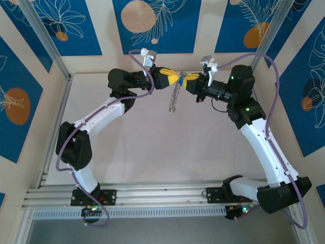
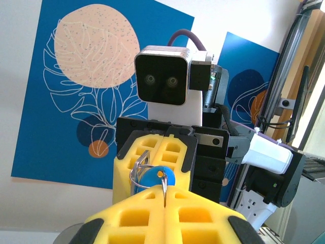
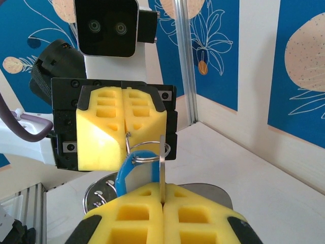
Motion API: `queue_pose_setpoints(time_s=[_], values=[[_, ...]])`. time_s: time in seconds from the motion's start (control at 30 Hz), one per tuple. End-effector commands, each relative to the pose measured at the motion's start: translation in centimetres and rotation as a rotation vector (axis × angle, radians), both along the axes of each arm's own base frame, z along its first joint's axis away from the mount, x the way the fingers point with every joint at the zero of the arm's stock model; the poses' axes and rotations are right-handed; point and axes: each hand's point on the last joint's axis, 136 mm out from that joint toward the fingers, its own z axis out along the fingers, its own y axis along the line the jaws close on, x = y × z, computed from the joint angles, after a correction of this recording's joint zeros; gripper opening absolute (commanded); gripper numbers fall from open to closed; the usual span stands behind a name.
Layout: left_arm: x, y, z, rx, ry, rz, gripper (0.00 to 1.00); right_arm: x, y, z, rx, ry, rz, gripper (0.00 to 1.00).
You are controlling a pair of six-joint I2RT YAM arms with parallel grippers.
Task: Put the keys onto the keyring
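My two grippers meet tip to tip above the far middle of the table. The left gripper point(image 1: 175, 79) point(image 2: 165, 190) is shut on the thin wire of the keyring's silvery ring point(image 2: 133, 175) point(image 3: 147, 156). That ring passes through the hole in the key's blue head point(image 2: 152, 178) point(image 3: 123, 170) point(image 1: 182, 80). Facing it, the right gripper point(image 1: 187, 80) point(image 3: 162, 192) is shut on a thin upright metal strip point(image 3: 162, 162), and the ring loops round that strip. The chain point(image 1: 175, 99) hangs below the tips. The grey tag point(image 3: 208, 190) shows under the right fingers.
The pale table point(image 1: 152, 142) is walled by blue-and-cream panels, with aluminium posts point(image 1: 48, 43) at the far corners and a rail point(image 1: 152, 195) along the near edge. The right arm's elbow point(image 1: 244, 81) stands close to the far right post.
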Motion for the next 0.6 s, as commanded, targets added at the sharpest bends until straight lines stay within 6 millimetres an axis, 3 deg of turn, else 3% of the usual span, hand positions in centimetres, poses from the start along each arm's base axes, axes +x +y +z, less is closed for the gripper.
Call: queue_pose_setpoints(time_s=[0.0, 0.37, 0.57], values=[[-1.3, 0.0, 1.5, -0.028, -0.080, -0.018, 0.00, 0.0, -0.4, 1.2, -0.008, -0.039, -0.026, 0.00], [-1.2, 0.0, 1.4, -0.025, -0.079, -0.013, 0.00, 0.1, -2.5, 1.6, 0.017, -0.049, -0.099, 0.00], [-1.2, 0.0, 1.5, -0.028, -0.082, -0.012, 0.00, 0.0, -2.6, 1.7, 0.027, -0.041, -0.091, 0.00]])
